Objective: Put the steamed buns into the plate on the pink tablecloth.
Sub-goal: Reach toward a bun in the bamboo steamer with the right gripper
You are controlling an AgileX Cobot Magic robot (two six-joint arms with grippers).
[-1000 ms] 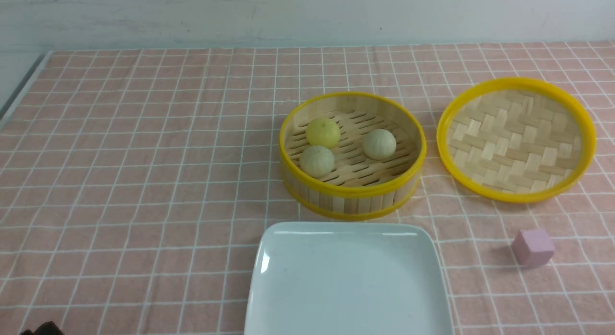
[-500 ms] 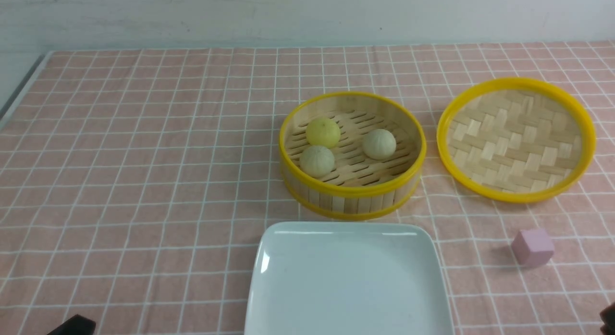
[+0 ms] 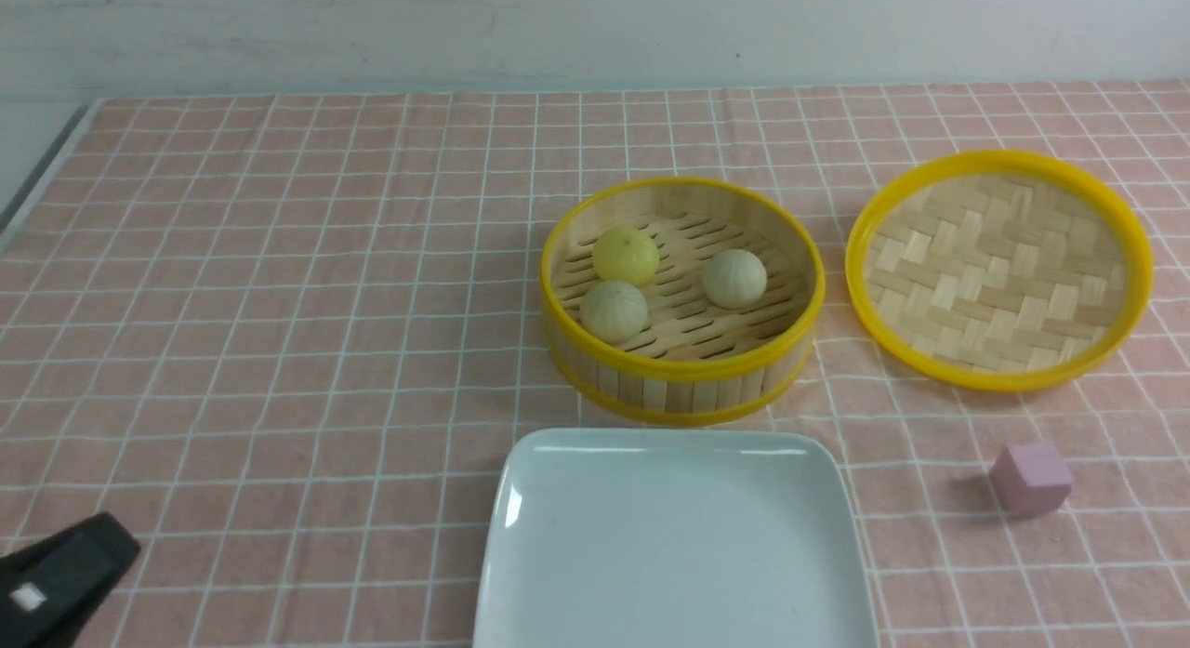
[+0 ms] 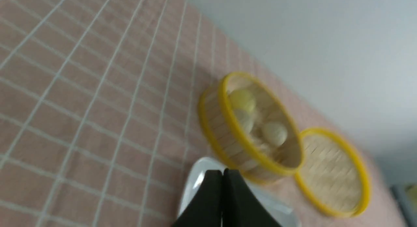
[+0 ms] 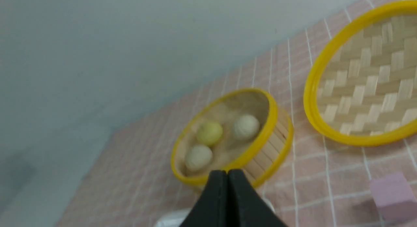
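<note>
Three steamed buns lie in the round bamboo steamer (image 3: 683, 388): a pale yellow one (image 3: 626, 256) and two beige ones (image 3: 614, 311) (image 3: 733, 278). The white plate (image 3: 521, 499) sits on the pink tablecloth (image 3: 279, 304) just in front of the steamer and holds nothing. My left gripper (image 3: 102, 546) shows at the lower left corner of the front view, far from the buns. In its wrist view (image 4: 222, 171) the jaws are pressed together with nothing between them. My right gripper (image 5: 227, 172) is out of the front view; its wrist view shows the jaws shut and empty, short of the steamer (image 5: 257, 145).
The flat woven steamer lid (image 3: 999, 267) lies to the right of the steamer. A small pink cube (image 3: 1030, 478) sits right of the plate. The table's left edge (image 3: 42, 174) runs along the far left.
My left gripper has come further into the front view at the lower left, moving up and forward. A dark bit at the lower right edge half a second ago is gone. Buns unmoved.
</note>
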